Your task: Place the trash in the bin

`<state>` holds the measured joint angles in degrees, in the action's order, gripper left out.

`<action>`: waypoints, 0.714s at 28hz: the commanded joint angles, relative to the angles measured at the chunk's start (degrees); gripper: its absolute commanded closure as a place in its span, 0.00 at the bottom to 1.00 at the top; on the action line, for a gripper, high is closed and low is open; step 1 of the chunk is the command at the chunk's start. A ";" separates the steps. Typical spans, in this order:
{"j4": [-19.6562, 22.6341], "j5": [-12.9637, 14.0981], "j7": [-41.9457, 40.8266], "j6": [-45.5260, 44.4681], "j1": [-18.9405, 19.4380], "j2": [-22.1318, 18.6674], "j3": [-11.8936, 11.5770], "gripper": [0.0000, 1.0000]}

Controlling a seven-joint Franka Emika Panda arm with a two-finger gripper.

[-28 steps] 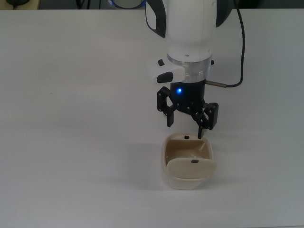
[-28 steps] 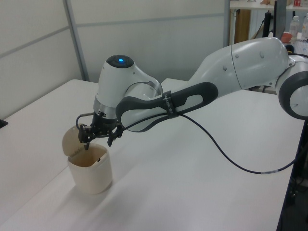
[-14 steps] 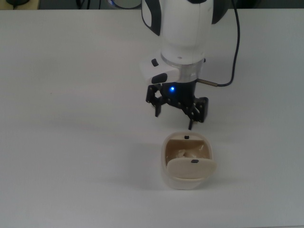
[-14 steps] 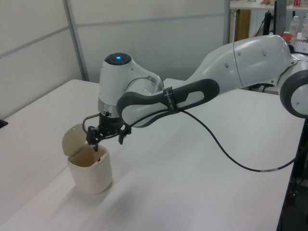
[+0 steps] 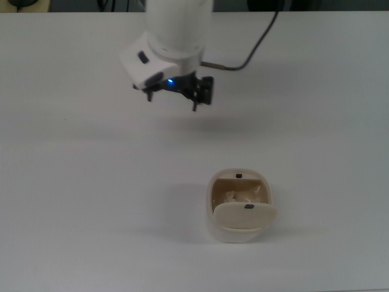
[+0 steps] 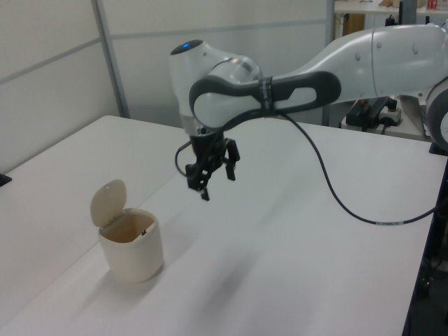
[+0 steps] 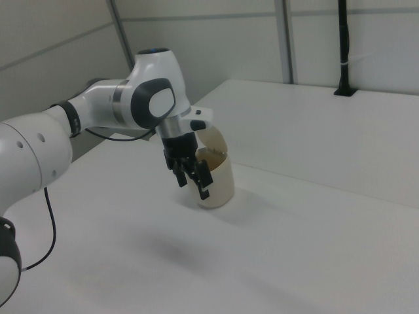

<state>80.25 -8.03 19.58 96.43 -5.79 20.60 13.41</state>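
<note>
You can see the trash (image 5: 239, 196), a lumpy, wrinkled wad of off-white paper, lying inside the bin (image 5: 240, 232); the bin is smooth cream-beige plastic with rounded corners, its swing flap lid (image 6: 108, 202) tipped up, and small black marks on its rim and flap; no writing on it is readable; it stands on the plain white table (image 5: 73, 182); the gripper (image 5: 172, 99) hangs in the air well apart from the bin, its black fingers spread and holding nothing.
</note>
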 commanded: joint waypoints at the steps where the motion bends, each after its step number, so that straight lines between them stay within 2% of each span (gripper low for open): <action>1: 1.23 1.61 -8.06 -3.96 -4.31 -3.54 -0.22 0.00; 4: 1.32 1.79 -11.22 -5.19 -6.68 -4.69 -0.14 0.00; 9: 2.54 4.07 -16.85 -6.08 -11.08 -6.89 -0.14 0.00; 11: 2.72 4.16 -17.65 -6.34 -11.70 -8.37 -0.22 0.00; 20: 2.72 4.16 -19.14 -8.54 -12.93 -9.44 -0.23 0.00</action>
<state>80.47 -5.07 2.30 88.69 -18.45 13.42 13.30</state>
